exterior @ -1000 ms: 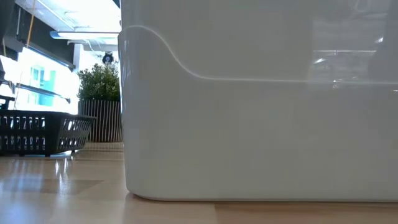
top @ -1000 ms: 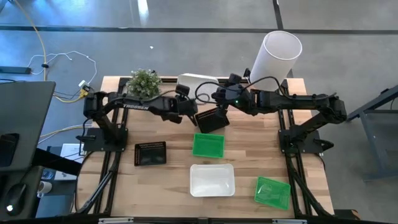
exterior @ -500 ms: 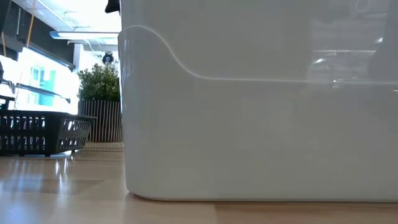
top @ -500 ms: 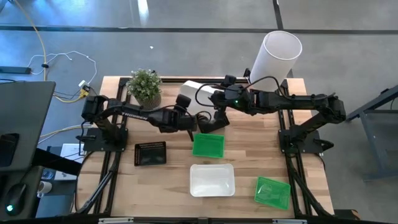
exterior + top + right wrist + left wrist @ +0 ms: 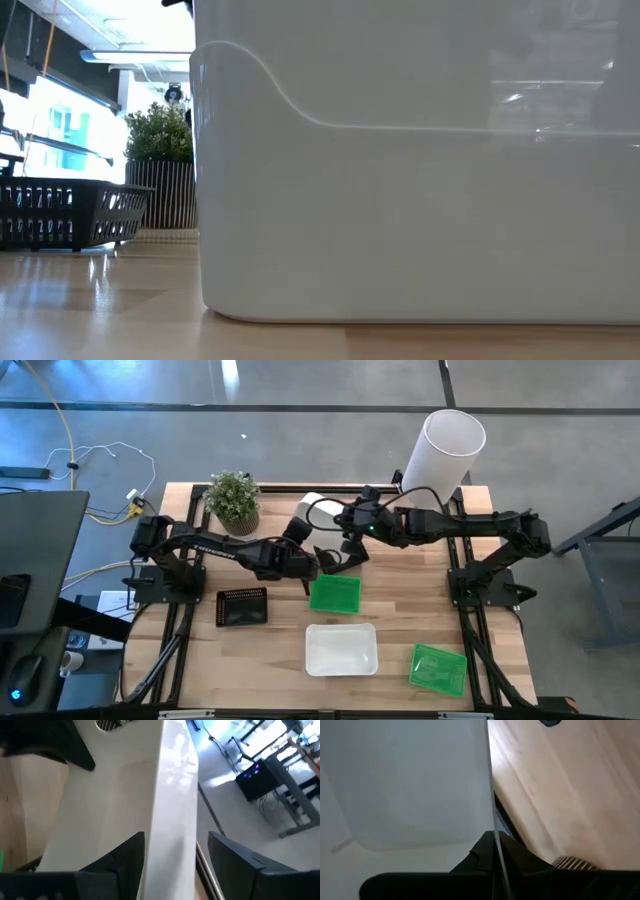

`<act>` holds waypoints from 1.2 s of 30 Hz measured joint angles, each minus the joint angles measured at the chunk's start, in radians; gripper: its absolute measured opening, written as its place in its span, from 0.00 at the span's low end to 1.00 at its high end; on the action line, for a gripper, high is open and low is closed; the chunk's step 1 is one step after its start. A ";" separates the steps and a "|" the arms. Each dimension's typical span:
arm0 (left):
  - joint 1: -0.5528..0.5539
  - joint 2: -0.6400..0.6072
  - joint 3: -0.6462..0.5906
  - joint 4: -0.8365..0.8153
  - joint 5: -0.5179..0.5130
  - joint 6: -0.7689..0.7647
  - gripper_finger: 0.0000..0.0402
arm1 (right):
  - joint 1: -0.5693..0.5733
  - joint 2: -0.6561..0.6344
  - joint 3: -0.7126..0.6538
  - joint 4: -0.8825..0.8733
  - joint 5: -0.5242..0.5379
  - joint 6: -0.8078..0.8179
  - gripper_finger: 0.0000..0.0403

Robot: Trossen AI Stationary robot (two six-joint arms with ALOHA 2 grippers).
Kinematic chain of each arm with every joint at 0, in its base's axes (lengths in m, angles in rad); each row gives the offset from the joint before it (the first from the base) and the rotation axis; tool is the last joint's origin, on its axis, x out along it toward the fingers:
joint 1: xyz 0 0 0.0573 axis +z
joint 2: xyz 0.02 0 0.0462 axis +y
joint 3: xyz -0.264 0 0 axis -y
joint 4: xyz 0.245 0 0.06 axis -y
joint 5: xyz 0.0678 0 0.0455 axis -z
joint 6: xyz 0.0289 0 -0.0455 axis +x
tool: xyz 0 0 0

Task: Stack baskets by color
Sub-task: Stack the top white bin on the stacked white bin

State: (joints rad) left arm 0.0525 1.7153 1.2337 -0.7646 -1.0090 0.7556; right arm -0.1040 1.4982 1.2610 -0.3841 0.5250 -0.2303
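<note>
A white basket [image 5: 322, 515] is tipped up at the table's far middle, between my two arms. My left gripper [image 5: 312, 560] is shut on it. My right gripper [image 5: 346, 544] is open, and the basket's rim [image 5: 172, 815] runs up between its fingers. A black basket [image 5: 336, 557] shows partly beneath the two grippers. Lying flat on the table are a green basket [image 5: 335, 593], a second black basket [image 5: 242, 606], another white basket [image 5: 341, 648] and a second green basket [image 5: 438, 668]. My left gripper pinches a thin side wall of the white basket at its edge [image 5: 493, 837] between its two fingers [image 5: 480, 855]. The wall passes edge-on through the fingers, and the basket's broad pale face fills the view beyond them. My right gripper has a finger [image 5: 127, 852] close against the white wall. Whether it touches, I cannot tell.
A potted plant [image 5: 232, 500] stands at the far left and a tall white cylinder [image 5: 447, 448] at the far right corner. In the low view the near white basket's wall [image 5: 420, 200] blocks most of the table. Bare wood lies near the front left.
My left gripper has moved a little toward the table's near edge, rolling as it went. The white basket came with it from the far edge and now stands tipped up over the black basket, which it partly hides. My right gripper has stayed about where it was, open.
</note>
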 joint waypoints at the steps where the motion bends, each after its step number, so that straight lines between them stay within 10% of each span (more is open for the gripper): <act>1: -0.006 0.000 0.008 -0.001 -0.014 0.010 0.00 | 0.000 0.003 0.000 0.001 0.006 0.013 0.49; 14: -0.023 0.001 0.044 -0.008 -0.013 0.091 0.00 | -0.003 0.005 0.000 -0.062 0.032 0.100 0.02; 23: -0.022 0.001 0.044 -0.001 -0.013 0.031 0.04 | -0.002 0.005 0.000 -0.080 0.044 0.160 0.01; 36: -0.033 0.001 0.047 0.010 0.017 -0.128 0.35 | 0.000 0.005 0.000 -0.110 0.044 0.234 0.00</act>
State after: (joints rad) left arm 0.0199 1.7161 1.2808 -0.7545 -0.9923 0.6273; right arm -0.1036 1.5036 1.2613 -0.4946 0.5686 0.0032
